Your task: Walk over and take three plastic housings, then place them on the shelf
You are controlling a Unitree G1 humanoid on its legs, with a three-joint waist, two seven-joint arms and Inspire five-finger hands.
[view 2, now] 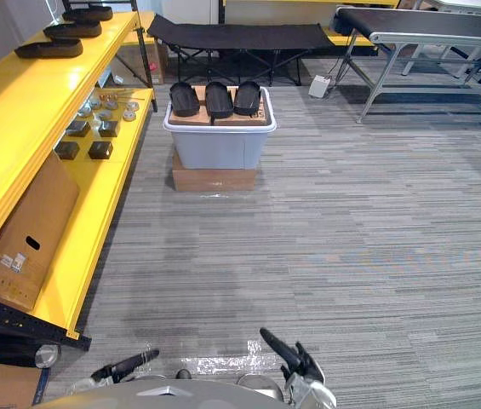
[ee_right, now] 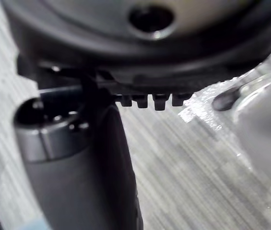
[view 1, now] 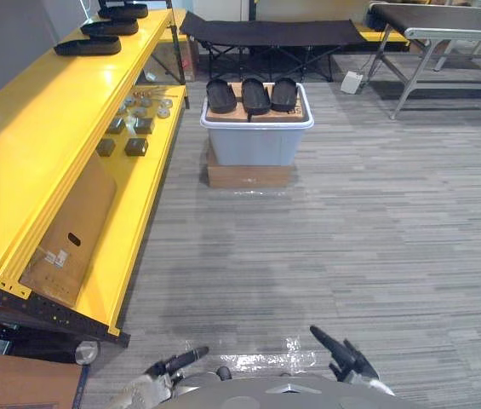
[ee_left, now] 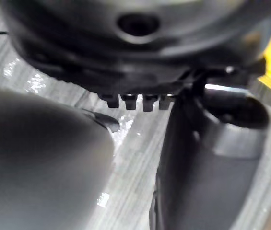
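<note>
3 plastic housings (view 1: 255, 95) lay side by side on cardboard (view 1: 227, 116) atop grey bin (view 1: 257, 141), on floor beside yellow shelf (view 1: 44, 136). Left hand (view 1: 176, 361) & right hand (view 1: 342, 354) low, fingers straight, empty.

Both head eyes look down and ahead, sharing the yellow shelf (view 1: 44, 128) at 10 o'clock; each wrist camera faces the floor (ee_left: 135, 158) closely.

Open carpet (view 1: 325, 256) leads to the grey bin (view 1: 257, 146); the yellow shelf (view 1: 44, 145) flanks the left.
</note>
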